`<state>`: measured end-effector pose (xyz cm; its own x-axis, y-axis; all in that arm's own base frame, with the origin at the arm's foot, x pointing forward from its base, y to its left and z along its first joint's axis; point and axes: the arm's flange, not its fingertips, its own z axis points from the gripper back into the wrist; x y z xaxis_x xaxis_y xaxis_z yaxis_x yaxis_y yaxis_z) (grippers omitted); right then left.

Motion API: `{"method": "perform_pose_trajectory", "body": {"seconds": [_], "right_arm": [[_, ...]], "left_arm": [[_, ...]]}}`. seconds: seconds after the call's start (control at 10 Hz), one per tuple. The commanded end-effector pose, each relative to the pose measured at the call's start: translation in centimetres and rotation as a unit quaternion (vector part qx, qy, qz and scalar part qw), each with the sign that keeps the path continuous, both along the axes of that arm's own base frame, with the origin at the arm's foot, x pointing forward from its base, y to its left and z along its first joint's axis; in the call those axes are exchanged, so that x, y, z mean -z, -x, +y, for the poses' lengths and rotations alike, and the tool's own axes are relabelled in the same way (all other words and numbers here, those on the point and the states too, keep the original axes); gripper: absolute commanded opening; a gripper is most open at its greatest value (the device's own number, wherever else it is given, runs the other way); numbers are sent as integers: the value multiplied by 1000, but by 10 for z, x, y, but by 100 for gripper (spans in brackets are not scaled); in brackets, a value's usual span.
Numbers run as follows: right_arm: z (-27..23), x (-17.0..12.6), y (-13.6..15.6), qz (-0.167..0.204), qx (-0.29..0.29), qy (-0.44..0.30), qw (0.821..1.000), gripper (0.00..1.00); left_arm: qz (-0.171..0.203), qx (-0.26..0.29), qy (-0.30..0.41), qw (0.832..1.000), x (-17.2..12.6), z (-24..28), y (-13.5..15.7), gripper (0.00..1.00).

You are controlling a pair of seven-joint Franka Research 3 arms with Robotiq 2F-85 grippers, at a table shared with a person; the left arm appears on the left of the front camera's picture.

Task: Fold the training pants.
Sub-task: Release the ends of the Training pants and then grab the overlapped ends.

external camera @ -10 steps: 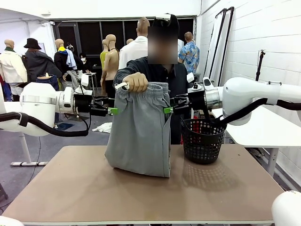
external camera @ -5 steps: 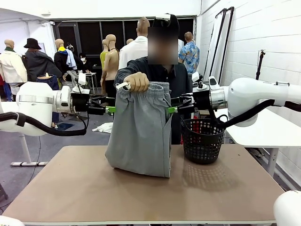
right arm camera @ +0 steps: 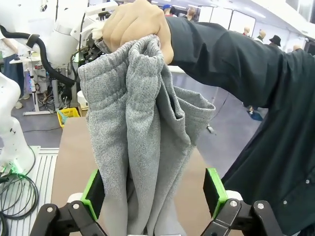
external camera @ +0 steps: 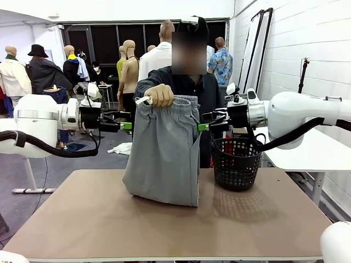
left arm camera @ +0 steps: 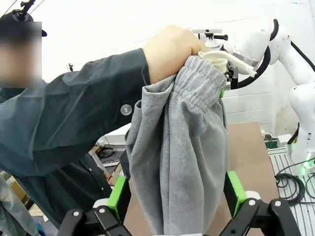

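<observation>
Front view: left fingers [external camera: 127,125], right fingers [external camera: 202,126], both wide, at side edges of upheld training pants [external camera: 164,159].

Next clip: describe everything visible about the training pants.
The training pants are light grey, soft jersey, with a gathered elastic waistband. A person's hand holds them up bunched by the waistband; they hang doubled over, the lower end resting on the table. The robot's open left hand and right hand flank them.

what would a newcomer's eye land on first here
The grey pants dangle mid-scene from a person's fist, lower end on the table. The left hand and right hand flank them near the top, both open. A black basket stands at the table's right.
</observation>
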<state>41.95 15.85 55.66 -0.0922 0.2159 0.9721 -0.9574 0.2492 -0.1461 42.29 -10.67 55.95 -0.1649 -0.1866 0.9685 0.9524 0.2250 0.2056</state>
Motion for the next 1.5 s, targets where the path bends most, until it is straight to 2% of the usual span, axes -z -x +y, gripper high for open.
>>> {"method": "perform_pose_trajectory", "body": {"seconds": [0.0,0.6,1.4], "right_arm": [[6,-1,10,5,14,-6,1000,100],[14,-7,16,17,-15,-38,999,100],[31,-5,14,43,-24,-28,998,100]], "left_arm": [[9,-2,6,1000,-3,0,3,100],[11,-6,-4,1000,-6,-10,-12,100],[3,10,3,1000,-12,-33,-24,100]]}}
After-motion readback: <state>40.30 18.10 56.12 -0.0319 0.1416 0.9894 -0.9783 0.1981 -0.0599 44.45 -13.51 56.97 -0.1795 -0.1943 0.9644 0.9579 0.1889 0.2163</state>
